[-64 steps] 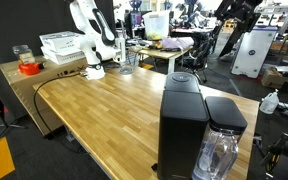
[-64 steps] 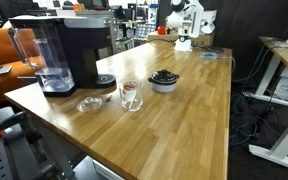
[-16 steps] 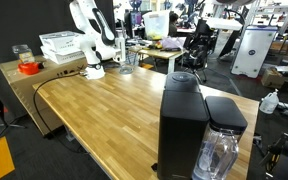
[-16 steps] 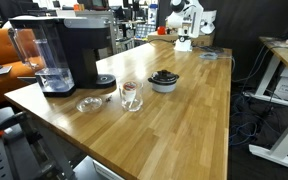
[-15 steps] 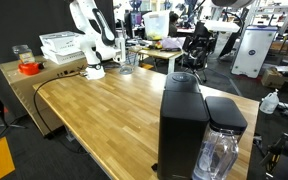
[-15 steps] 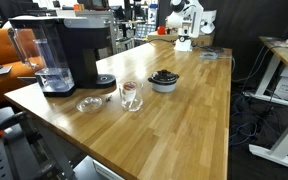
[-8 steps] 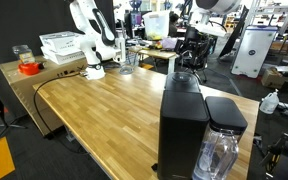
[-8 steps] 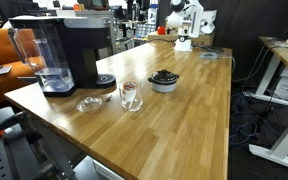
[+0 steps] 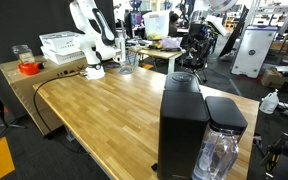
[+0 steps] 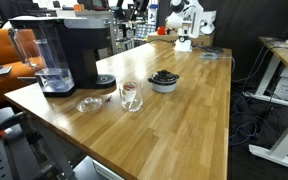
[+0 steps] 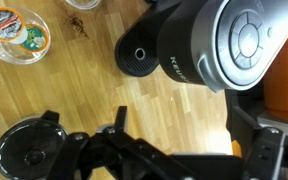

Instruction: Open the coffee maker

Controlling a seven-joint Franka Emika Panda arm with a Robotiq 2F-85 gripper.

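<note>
The coffee maker [image 9: 183,125] is a tall black box with a clear water tank [image 9: 222,152] at its side. It stands at the table's end, and its lid is down. It also shows in an exterior view [image 10: 69,52]. In the wrist view its rounded lid [image 11: 249,40] is at the upper right and its round drip tray [image 11: 138,55] is beside that. My gripper [image 11: 182,120] hangs open and empty above the table, a little way off from the machine. In an exterior view my dark gripper [image 9: 196,45] is in the air behind the machine.
A glass cup [image 10: 131,95] holding pods [image 11: 14,30], a small glass dish [image 10: 88,103] and a grey pot [image 10: 164,80] with a black lid stand on the wooden table [image 10: 184,120] near the machine. A white robot arm [image 9: 87,40] stands at the far end.
My arm has swung in from the upper right and come lower, toward the space behind the coffee maker. The coffee maker and the tabletop items have not moved.
</note>
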